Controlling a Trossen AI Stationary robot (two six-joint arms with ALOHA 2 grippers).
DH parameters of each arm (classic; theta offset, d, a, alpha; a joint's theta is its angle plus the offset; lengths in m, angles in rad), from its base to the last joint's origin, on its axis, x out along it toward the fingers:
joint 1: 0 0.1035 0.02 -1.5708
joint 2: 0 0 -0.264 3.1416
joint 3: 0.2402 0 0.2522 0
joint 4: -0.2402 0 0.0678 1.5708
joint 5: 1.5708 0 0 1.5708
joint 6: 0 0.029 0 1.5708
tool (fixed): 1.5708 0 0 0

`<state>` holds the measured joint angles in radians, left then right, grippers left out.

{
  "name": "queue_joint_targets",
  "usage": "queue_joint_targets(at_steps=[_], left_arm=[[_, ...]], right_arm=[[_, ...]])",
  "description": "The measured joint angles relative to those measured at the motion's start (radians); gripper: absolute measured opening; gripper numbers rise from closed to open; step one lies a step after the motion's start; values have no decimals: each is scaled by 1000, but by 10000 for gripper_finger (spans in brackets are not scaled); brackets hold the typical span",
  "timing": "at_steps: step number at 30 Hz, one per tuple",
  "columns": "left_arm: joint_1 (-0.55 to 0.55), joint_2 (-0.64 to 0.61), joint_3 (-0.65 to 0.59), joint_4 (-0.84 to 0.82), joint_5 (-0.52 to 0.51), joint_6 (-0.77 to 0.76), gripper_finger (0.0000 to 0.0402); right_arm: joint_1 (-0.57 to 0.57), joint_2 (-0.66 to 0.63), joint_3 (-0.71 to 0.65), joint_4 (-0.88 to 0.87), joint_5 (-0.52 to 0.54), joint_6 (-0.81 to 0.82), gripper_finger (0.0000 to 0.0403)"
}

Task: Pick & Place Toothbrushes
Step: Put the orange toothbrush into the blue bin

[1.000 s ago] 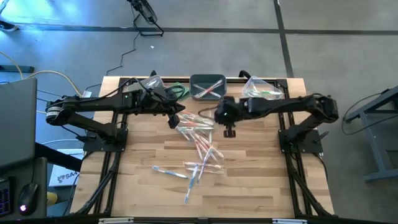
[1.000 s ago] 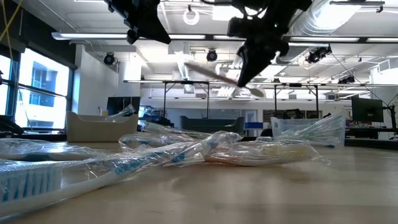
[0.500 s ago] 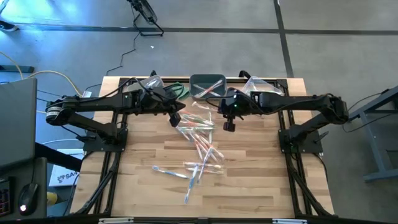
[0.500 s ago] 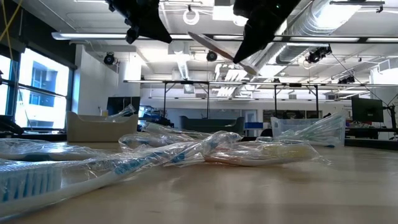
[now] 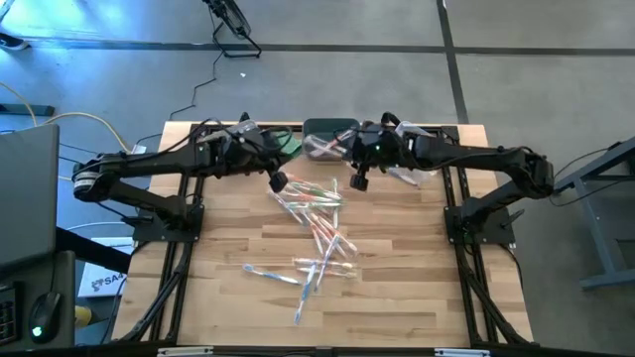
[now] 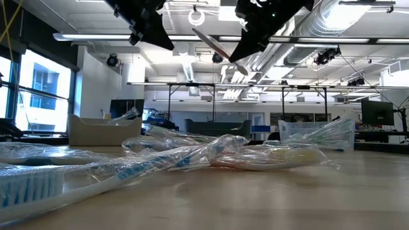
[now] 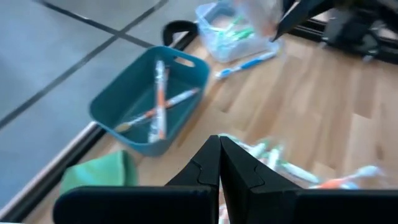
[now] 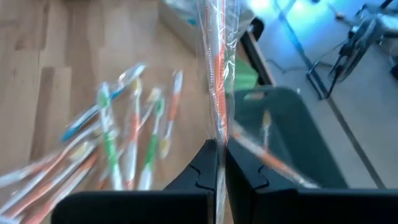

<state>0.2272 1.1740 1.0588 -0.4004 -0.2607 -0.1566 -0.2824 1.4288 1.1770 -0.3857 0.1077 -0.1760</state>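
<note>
Several wrapped toothbrushes (image 5: 316, 230) lie loose on the middle of the wooden table. My right gripper (image 5: 358, 182) hangs above the table near the teal bin (image 5: 328, 138) and is shut on one orange toothbrush (image 8: 217, 56) in clear wrap. In the low view that toothbrush (image 6: 214, 45) slants high above the pile. The teal bin (image 7: 149, 93) holds a few orange toothbrushes. My left gripper (image 5: 278, 182) hangs shut and holds nothing, left of the bin, its fingers (image 7: 219, 158) closed together. My right gripper pinches the wrapped orange toothbrush near one end (image 8: 217, 134) between its two fingers. The long part of the brush sticks out past the fingertips toward the teal bin. The brush is lifted clear of the table and hangs tilted (image 6: 220, 50).
A folded green cloth (image 7: 99, 175) lies beside the teal bin at the far edge. Clear bins with toothbrushes stand at the far right (image 5: 417, 141) and far left (image 5: 238, 132). The near corners of the table (image 5: 397, 297) are bare wood.
My right gripper has risen and gone toward the table's far edge and the teal bin, tipping more level, with the orange toothbrush still in its fingers. The toothbrush has gone up with it, clear of the pile.
</note>
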Motion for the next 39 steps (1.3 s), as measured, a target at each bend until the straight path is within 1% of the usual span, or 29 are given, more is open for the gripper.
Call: queue_joint_targets(at_steps=[3,8,14,19,22,27,33,36,39], left_arm=[[45,0,0,0,14,36,0],[121,0,0,1,15,85,0],[197,0,0,2,16,108,0],[244,0,0,2,16,127,0],[264,0,0,2,17,150,0],[294,0,0,2,18,153,0],[306,0,0,1,18,161,0],[305,0,0,1,18,178,0],[305,0,0,1,18,179,0]], right_arm=[[-40,2,0,52,-30,-26,5],[-98,5,0,112,-49,-39,5],[-162,76,0,171,-124,-39,5],[-194,147,3,201,-141,-53,5],[-208,191,35,198,-142,-89,5],[-228,286,143,179,-168,-121,5],[-267,409,283,76,-169,-161,5],[-285,448,318,24,-170,-169,5],[-306,470,320,-13,-188,-169,5]])
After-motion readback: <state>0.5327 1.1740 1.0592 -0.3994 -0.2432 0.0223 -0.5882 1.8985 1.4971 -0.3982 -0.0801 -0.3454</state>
